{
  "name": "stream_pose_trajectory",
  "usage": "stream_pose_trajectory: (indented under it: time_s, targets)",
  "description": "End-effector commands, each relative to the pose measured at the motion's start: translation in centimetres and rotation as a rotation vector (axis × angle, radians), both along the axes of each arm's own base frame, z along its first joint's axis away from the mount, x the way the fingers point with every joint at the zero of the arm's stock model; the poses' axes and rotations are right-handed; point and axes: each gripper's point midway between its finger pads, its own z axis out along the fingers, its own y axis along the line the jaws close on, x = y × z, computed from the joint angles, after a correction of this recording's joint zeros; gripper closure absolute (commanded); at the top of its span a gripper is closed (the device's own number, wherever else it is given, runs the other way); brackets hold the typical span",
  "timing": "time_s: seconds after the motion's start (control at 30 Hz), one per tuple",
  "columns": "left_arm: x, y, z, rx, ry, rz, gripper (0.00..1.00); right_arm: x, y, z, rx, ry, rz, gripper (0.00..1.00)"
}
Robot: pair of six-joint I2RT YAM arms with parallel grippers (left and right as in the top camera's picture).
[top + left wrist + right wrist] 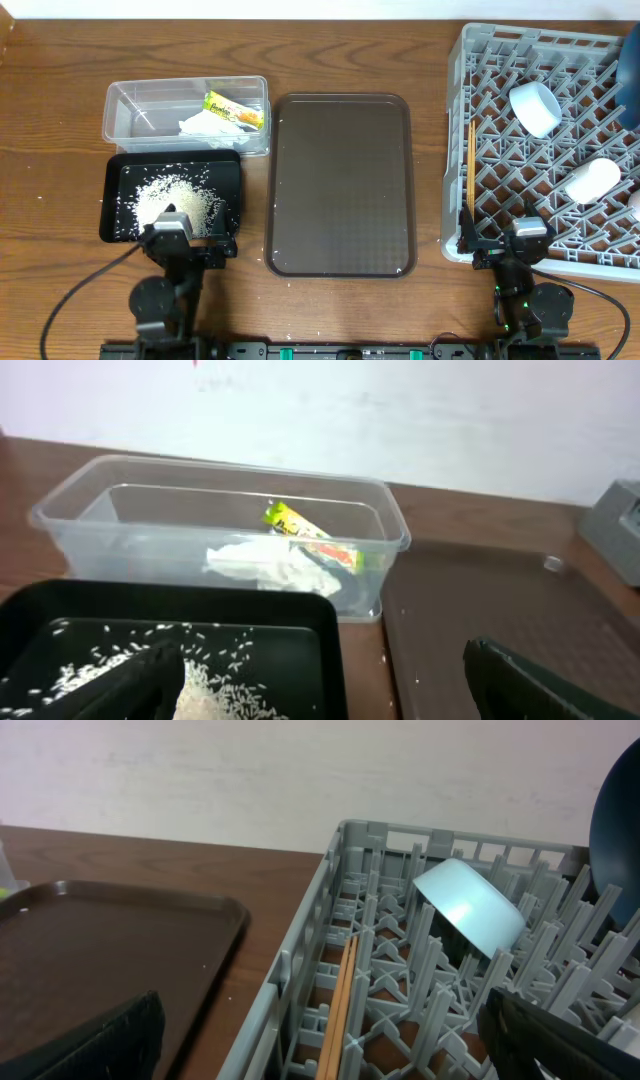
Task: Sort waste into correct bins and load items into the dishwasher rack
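Note:
The clear tub [120, 95] holds the yellow-green wrapper [234, 110] and white tissue [205, 125]; both show in the left wrist view [310, 535] [270, 565]. The black tray [112, 200] holds a heap of rice [180, 200]. My left gripper [188, 242] [330, 690] is open and empty over the tray's front edge. The grey rack [455, 150] holds the white bowl [535, 108], a white cup [592, 180], a second cup [635, 205], the blue plate [630, 70] and the chopsticks [470, 170]. My right gripper [505, 248] [330, 1050] is open and empty at the rack's front left corner.
A large dark brown serving tray [340, 185] lies between the bins and the rack. A few rice grains lie on the table by its front left corner [272, 250]. The arm bases sit at the table's front edge.

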Motion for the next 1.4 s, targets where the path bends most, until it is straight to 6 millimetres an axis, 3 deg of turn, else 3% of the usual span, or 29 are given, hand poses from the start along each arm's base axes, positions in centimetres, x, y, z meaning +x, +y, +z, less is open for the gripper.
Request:
stream_pose_trajectory:
  time_s: [0.0, 0.13, 0.3, 1.37]
  targets:
    - [0.4, 0.4, -0.6, 0.028, -0.068, 0.019, 0.08, 0.0, 0.4, 0.0, 0.003, -0.001, 0.016, 0.01]
    - [0.6, 1.8, -1.4, 0.047, -0.064, 0.099, 0.08, 0.0, 0.4, 0.0, 0.003, -0.001, 0.016, 0.01]
    - [0.4, 1.8, -3.5, 0.044, 0.023, 0.101, 0.08, 0.0, 0.4, 0.0, 0.003, -0.001, 0.016, 0.01]
    - [0.4, 1.8, -4.0, 0.044, 0.042, 0.101, 0.08, 0.0, 0.4, 0.0, 0.003, 0.000, 0.016, 0.01]
